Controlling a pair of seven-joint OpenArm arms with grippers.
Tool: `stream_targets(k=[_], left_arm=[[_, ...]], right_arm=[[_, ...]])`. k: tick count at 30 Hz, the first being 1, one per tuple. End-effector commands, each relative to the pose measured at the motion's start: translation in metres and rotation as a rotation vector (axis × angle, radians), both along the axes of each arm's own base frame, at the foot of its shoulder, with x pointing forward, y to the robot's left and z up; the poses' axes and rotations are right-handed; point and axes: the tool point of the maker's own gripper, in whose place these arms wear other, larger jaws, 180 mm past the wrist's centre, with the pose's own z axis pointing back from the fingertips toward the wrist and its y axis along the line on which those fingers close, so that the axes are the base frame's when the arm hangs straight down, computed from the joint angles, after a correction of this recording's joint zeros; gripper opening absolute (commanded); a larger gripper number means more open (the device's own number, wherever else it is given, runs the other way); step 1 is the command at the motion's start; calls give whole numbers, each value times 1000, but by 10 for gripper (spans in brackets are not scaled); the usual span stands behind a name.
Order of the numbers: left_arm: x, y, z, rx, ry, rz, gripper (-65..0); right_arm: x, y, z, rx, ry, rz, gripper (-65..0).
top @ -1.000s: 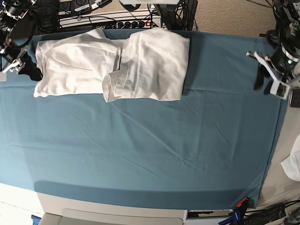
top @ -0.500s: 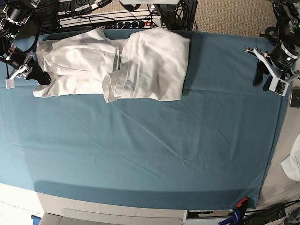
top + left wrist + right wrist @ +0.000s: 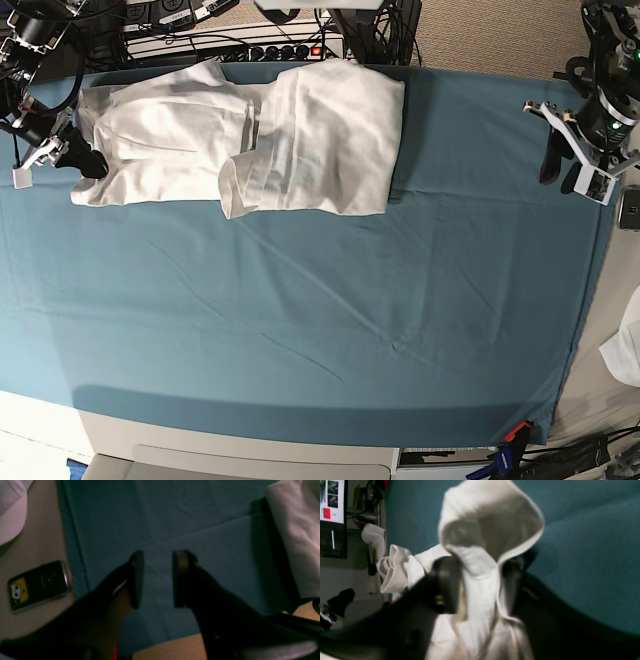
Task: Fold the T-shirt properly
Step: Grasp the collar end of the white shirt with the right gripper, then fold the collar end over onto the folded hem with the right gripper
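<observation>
So the T-shirt (image 3: pixel 240 140) sat in the upper left of the base frame, white and wrinkled, already folded partway: one wide panel lay toward the left edge and a second panel overlapped it toward the middle, with a rolled hem sticking out at the bottom of that overlap. It rested on the teal table cover (image 3: pixel 320 310), which filled most of the frame and had nothing else lying on its lower half.

At the shirt's far left edge the right gripper (image 3: pixel 82 158) was in contact with the fabric. From the right wrist view, the right gripper (image 3: pixel 480 585) had a bunched fold of the T-shirt (image 3: pixel 490 530) running between its two dark fingers (image 3: pixel 445 585), cloth puffing up above them like a hood. The jaws were still part open, closing in on that fold.

Over at the upper right of the base frame the left gripper (image 3: pixel 565 165) hung above the cover's edge, well apart from the shirt. In the left wrist view its pads (image 3: pixel 136 577) stood apart with only teal cover showing in the gap, nothing held. A phone (image 3: pixel 37 585) lay on the bare surface just beside the cover's edge, at middle left of that view.
</observation>
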Motion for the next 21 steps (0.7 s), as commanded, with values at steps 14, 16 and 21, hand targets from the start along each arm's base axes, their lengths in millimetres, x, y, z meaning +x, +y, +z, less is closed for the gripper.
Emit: stream_targets(k=[14, 16, 21], left_arm=[[5, 17, -13, -117, -3, 156, -443], [2, 24, -27, -134, 33, 181, -443], [-3, 31, -46, -168, 85, 213, -443]], right_arm=[[22, 10, 41, -78, -140, 64, -650], [28, 26, 53, -102, -193, 103, -650], [29, 84, 78, -128, -330, 196, -650]])
